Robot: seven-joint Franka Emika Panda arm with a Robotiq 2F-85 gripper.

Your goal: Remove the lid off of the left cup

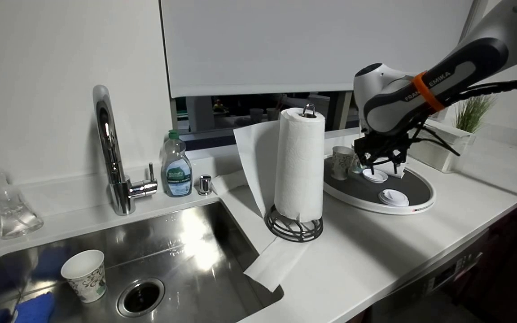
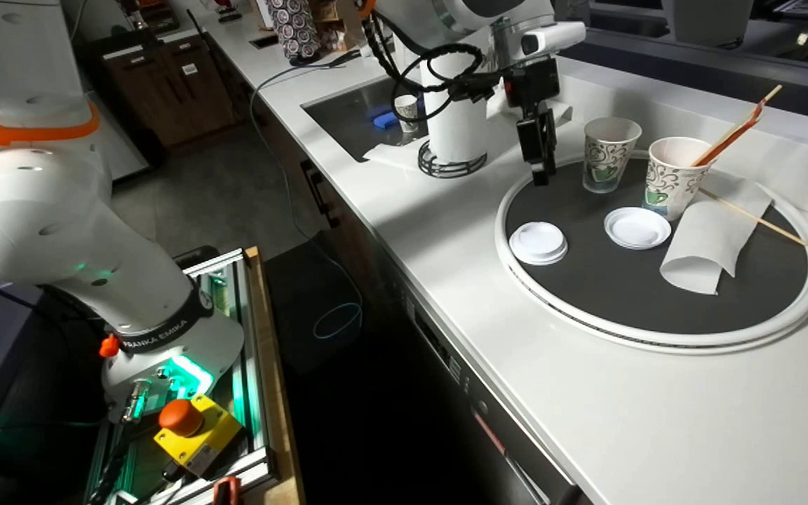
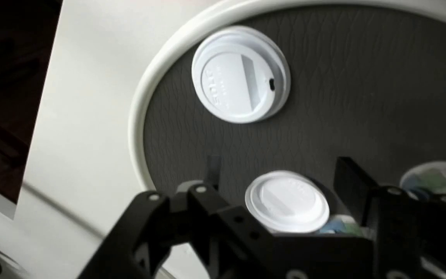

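On tray (image 2: 586,294), left cup (image 2: 609,156) upright

tray (image 2: 607,294): cups (image 2: 607,154) behind lids (image 2: 637,228) | towel roll (image 1: 300,166): between tray and sink (image 1: 204,278) | sink: another cup (image 1: 86,279)

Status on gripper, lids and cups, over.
Gripper open above round tray. White lids lying there; none seen on either patterned cup. Sticks jutting from one might snag.

My gripper (image 3: 280,170) is black; my arm (image 1: 465,74) is white, grey and black, with an orange band (image 1: 427,92). I see white lids (image 3: 238,79), a dark grey tray (image 3: 335,97) with wavy lines and a white rim (image 3: 136,135), pale cups (image 2: 670,182) with dark swirls, a blue sponge (image 1: 36,308), and a green cap (image 1: 173,134) on the soap bottle (image 1: 177,175).
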